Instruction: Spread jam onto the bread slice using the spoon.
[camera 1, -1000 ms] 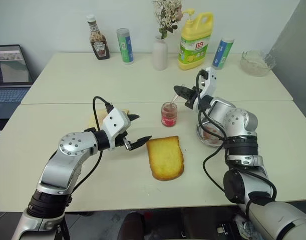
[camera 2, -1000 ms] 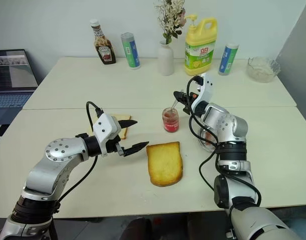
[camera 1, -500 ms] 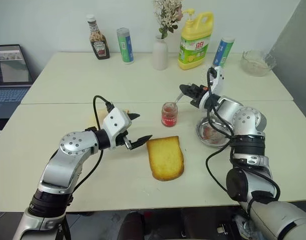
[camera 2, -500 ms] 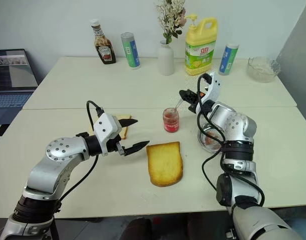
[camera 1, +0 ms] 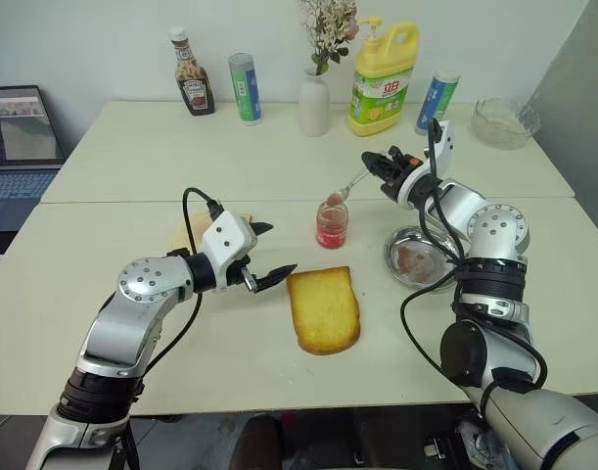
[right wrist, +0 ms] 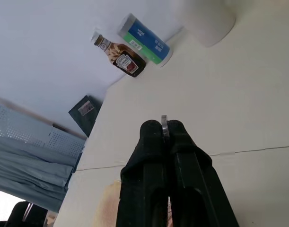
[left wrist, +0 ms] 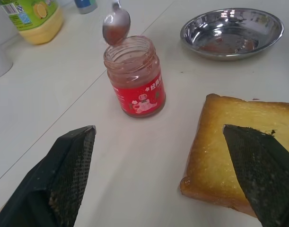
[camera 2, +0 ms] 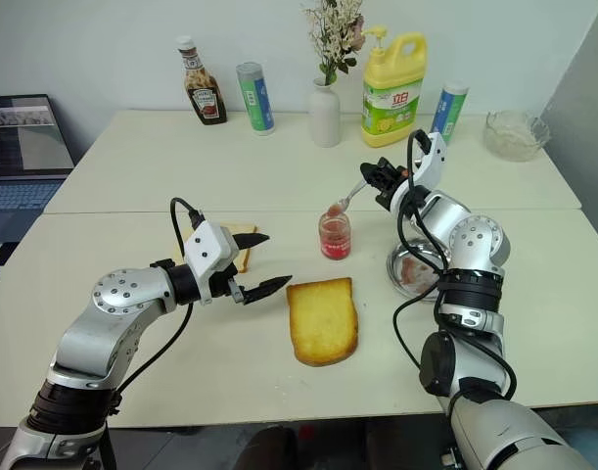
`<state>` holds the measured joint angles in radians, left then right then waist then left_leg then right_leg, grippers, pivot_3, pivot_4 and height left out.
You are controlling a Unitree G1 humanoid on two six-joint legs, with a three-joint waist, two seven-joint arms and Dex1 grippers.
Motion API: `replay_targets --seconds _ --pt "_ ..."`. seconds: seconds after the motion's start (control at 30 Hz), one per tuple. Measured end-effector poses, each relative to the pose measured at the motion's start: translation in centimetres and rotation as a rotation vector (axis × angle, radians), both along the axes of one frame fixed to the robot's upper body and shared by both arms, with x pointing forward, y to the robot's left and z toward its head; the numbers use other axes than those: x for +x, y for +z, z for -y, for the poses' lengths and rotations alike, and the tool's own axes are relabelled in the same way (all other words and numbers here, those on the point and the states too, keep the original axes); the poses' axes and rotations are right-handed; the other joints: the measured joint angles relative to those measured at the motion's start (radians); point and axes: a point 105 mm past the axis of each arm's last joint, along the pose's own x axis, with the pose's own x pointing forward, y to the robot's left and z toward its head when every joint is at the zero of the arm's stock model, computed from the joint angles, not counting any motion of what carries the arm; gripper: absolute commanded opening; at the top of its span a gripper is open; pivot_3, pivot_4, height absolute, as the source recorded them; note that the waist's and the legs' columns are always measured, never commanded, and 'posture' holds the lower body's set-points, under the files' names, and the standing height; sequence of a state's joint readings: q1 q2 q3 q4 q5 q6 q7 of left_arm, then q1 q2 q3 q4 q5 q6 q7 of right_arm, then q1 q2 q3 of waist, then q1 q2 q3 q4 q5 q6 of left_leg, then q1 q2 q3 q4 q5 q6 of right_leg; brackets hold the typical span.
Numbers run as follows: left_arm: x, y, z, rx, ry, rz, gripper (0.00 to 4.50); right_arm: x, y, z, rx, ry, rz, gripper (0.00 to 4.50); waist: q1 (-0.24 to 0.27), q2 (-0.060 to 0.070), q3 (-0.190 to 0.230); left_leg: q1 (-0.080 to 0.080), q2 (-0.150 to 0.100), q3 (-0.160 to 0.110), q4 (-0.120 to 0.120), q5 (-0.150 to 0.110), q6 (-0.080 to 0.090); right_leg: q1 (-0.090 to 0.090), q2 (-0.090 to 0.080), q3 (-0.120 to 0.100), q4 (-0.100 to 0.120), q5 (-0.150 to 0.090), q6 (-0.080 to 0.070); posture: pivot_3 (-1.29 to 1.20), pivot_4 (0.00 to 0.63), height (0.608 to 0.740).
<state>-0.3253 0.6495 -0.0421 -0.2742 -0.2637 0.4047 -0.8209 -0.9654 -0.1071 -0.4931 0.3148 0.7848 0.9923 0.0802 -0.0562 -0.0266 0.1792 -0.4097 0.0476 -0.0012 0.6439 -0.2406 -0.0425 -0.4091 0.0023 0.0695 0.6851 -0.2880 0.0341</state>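
1. Right pincer is clamped tight on the handle end of the slim shiny silver metal spoon. The spoon slopes down from the pincer toward the robot's left.
2. The spoon's bowl hangs just above the open mouth of the small clear glass jar of dark red jam; the bowl carries a reddish smear. The left wrist view shows no gap between bowl and jar rim.
3. The jar stands upright on the pale table, below the right pincer and to its left.
4. The thick golden-yellow toasted bread slice lies flat on the table, nearer the robot than the jar and well apart from the right pincer.
5. Left pincer is spread wide and holds nothing; one fingertip hangs above and just beside the slice's left edge, not touching it.
6. The round steel dish, with reddish traces inside, sits right of the jar, under the right forearm.
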Motion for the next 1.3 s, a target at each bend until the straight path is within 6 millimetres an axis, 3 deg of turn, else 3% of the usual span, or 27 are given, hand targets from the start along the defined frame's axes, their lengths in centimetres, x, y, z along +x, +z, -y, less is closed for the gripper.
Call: replay_targets --seconds 0.27,0.47,0.57,0.77,0.87,0.97,1.17,1.3 --pt "-0.3 0.0 -0.4 0.009 -0.012 -0.012 4.5 -0.6 0.6 0.1 0.07 0.032 -0.023 0.01 0.0 0.0 0.0 -0.001 0.0 0.0 -0.001 0.0 0.0 -0.001 0.0 0.0 -0.002 0.0 0.0 0.0 0.15 0.74" --pt "-3.9 -0.8 -2.5 0.031 -0.039 -0.079 4.5 -5.2 4.4 -0.8 0.049 0.146 0.133 0.01 -0.001 0.0 0.0 -0.01 0.002 0.0 -0.002 0.0 0.0 -0.01 0.0 0.0 -0.002 0.0 0.0 0.0 0.15 0.74" --pt "-5.2 -1.1 -2.3 0.019 -0.066 -0.099 4.5 -6.2 3.6 -1.1 0.045 0.158 0.112 0.01 0.001 0.0 0.0 -0.01 0.001 0.0 -0.001 0.0 0.0 -0.009 -0.001 0.0 -0.002 0.0 0.0 0.0 0.15 0.74" --pt "-5.6 -0.9 -2.1 0.02 -0.069 -0.086 4.5 -8.4 2.5 -2.5 -0.029 0.223 0.133 0.01 0.001 0.0 0.0 -0.009 0.0 0.0 0.001 0.0 0.0 -0.008 -0.001 0.0 -0.002 0.001 0.001 0.0 0.15 0.74" --pt "-6.6 -1.8 -2.0 0.026 -0.088 -0.114 4.5 -10.9 -0.2 -3.6 -0.198 0.32 0.155 0.01 0.0 0.0 0.0 -0.009 0.0 0.001 0.0 0.0 0.0 -0.008 -0.001 0.001 -0.003 0.001 0.001 0.0 0.15 0.74" --pt "-7.1 -2.4 -2.1 0.052 -0.107 -0.126 4.5 -12.0 -2.1 -4.0 -0.303 0.368 0.169 0.01 0.0 0.0 0.0 -0.01 0.001 0.0 0.0 0.0 0.0 -0.009 0.0 0.0 -0.003 0.001 0.001 0.0 0.15 0.74" --pt "-7.7 -3.1 -1.8 0.107 -0.157 -0.093 4.5 -13.0 -3.9 -4.6 -0.508 0.382 0.331 0.01 0.001 0.0 0.0 -0.009 0.001 0.001 0.001 0.0 0.0 -0.009 0.0 0.001 -0.003 0.001 0.001 0.0 0.15 0.74" --pt "-7.9 -3.4 -1.5 0.115 -0.175 -0.092 4.5 -13.7 -3.7 -5.6 -0.583 0.393 0.507 0.01 0.002 0.0 0.0 -0.009 0.001 0.0 0.001 0.0 0.0 -0.009 0.001 0.001 -0.003 0.001 0.001 0.0 0.15 0.74"
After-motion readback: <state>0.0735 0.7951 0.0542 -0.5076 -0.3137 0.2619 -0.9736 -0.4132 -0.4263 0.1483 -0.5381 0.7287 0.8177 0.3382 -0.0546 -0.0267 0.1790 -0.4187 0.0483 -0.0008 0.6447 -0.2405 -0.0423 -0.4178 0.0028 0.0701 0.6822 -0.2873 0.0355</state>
